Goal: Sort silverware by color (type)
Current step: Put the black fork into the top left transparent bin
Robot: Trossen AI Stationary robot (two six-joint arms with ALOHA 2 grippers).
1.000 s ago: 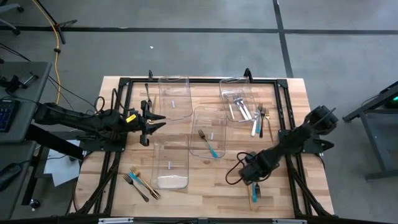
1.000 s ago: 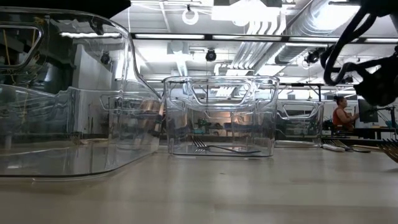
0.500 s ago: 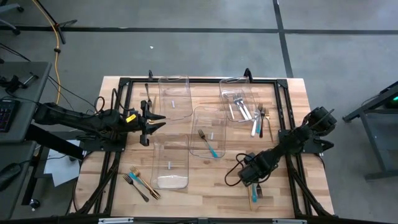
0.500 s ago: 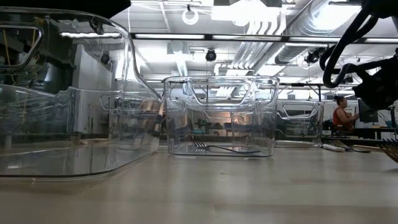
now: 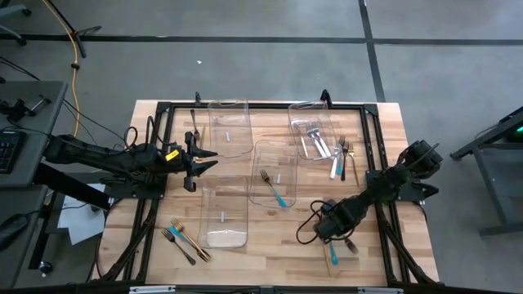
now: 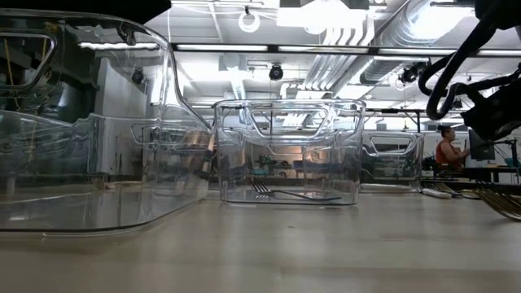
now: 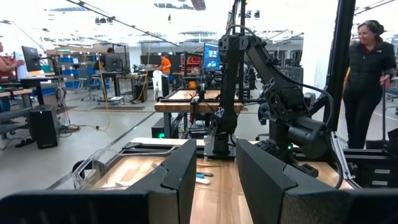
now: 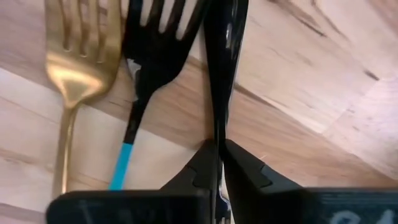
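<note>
The right claw [image 8: 217, 163] is clamped on a black utensil [image 8: 219, 74], whose handle runs straight ahead, beside a teal-handled fork [image 8: 140, 93] on the tabletop [image 8: 311, 93].

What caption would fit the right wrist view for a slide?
Right gripper shut on a black utensil, beside a teal-handled black fork and a gold fork on the wooden table.

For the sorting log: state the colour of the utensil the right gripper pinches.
Black utensil, clearest in the right wrist view.
</note>
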